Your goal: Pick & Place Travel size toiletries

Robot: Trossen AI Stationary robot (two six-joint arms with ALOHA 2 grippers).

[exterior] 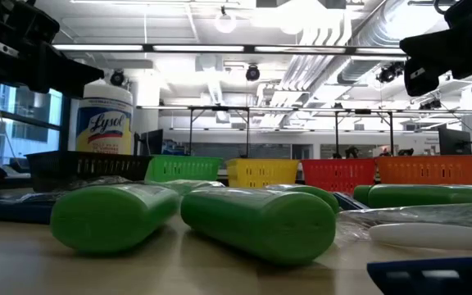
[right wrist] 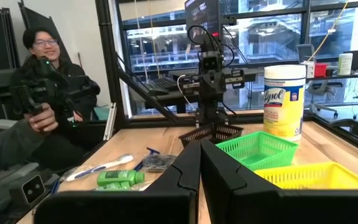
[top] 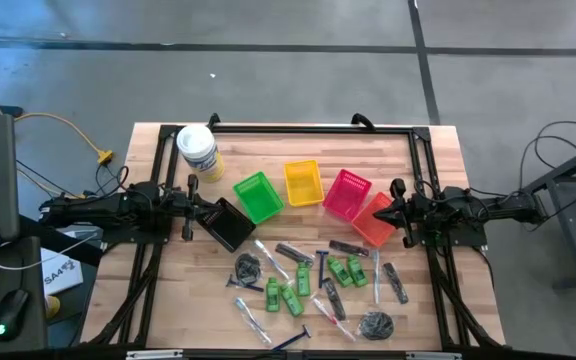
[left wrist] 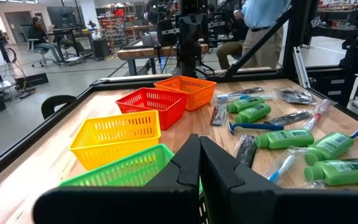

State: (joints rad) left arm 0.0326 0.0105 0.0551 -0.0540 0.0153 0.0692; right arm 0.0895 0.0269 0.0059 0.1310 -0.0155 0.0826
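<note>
On our left, the left pincer [top: 206, 213] hangs clenched and empty over a black basket [top: 230, 224], beside one white wipes tub [top: 197, 150]. Across the worktop [top: 158, 290] we count four more baskets in a row, green [top: 258, 196], yellow [top: 303, 182], red [top: 347, 194] and orange [top: 373, 219]. The toiletries [top: 318, 290] lie scattered below them, five green bottles [top: 293, 297] among them, while the right pincer [top: 392, 213] hangs clenched and empty at the orange basket.

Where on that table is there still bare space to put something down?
Bare wood lies behind the row of baskets, between the white wipes tub and the table's far right corner. The near left corner, left of the green bottles, is also free. The near middle is crowded with scattered toiletries.
</note>
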